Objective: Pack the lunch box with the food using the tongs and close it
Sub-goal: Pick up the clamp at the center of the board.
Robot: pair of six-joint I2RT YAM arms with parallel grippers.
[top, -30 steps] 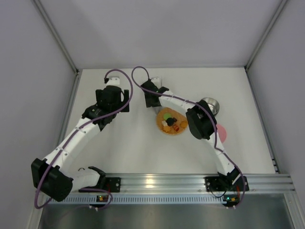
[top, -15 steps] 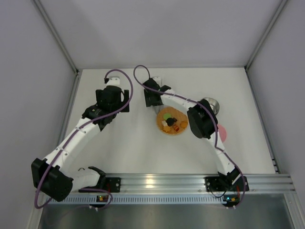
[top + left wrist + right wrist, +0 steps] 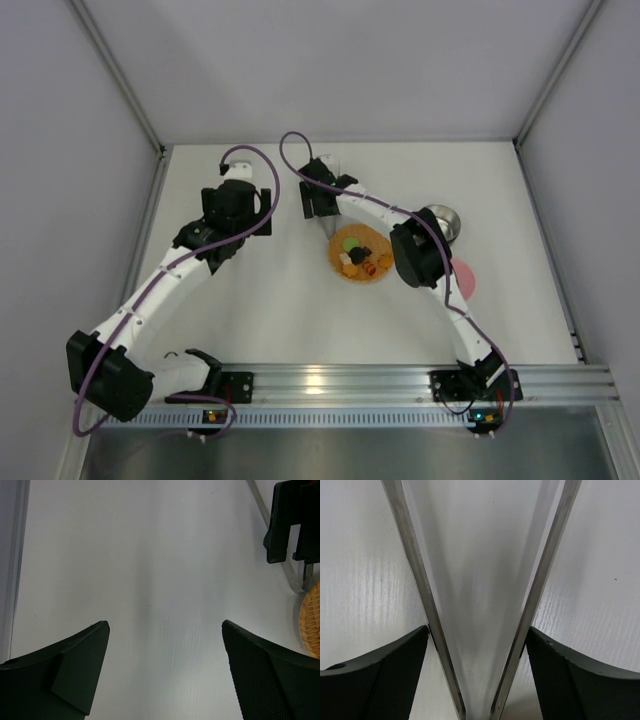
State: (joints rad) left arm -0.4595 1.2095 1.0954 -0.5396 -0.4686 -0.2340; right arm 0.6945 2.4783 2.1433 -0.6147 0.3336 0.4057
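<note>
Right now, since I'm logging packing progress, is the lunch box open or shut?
Open: the lunch box shows its shiny inside, and its pink lid lies on the table, off it.

tongs ends cut off; pink lid half hidden

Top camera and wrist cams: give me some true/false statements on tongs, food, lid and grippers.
1. The long silver metal tongs run between the right gripper's fingers. True.
2. The left gripper holds a piece of food. False: it is open and empty above the bare table.
3. The food pieces lie on the flat orange woven plate. True.
4. The flat pink round lid covers the small round steel bowl. False: the lid lies on the table beside the bowl, which is uncovered.
</note>
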